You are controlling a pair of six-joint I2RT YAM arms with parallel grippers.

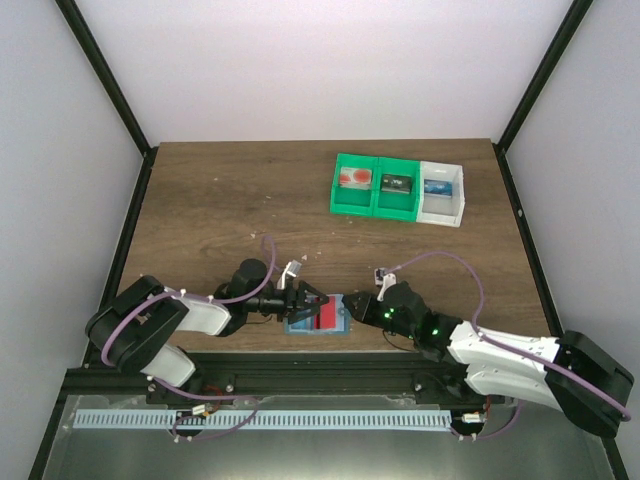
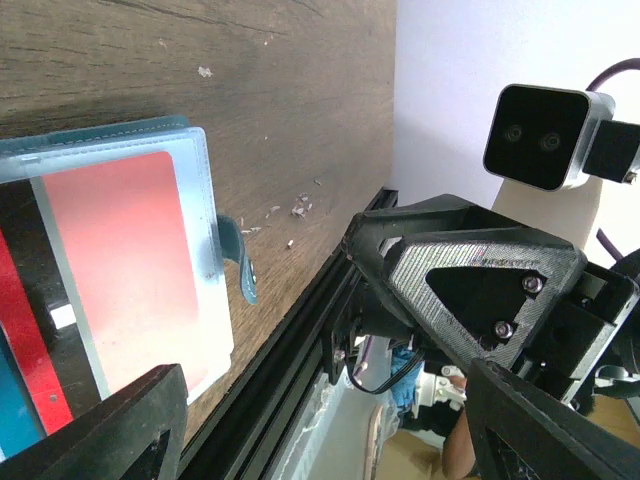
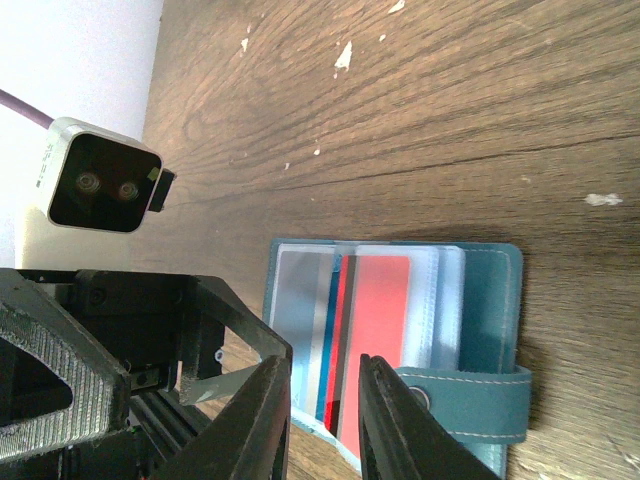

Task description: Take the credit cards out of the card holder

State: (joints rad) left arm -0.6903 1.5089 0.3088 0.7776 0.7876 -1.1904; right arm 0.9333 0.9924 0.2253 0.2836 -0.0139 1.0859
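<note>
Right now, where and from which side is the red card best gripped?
Probably its short end nearest the right gripper, coming low from that side: the red card lies flat inside the card holder, so only an edge is pinchable.

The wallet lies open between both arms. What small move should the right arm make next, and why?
Probably lower the right gripper and close its fingers on the red card. The wallet is open, the card's edge is not yet between the open fingers, and the left gripper, also open, holds nothing.
</note>
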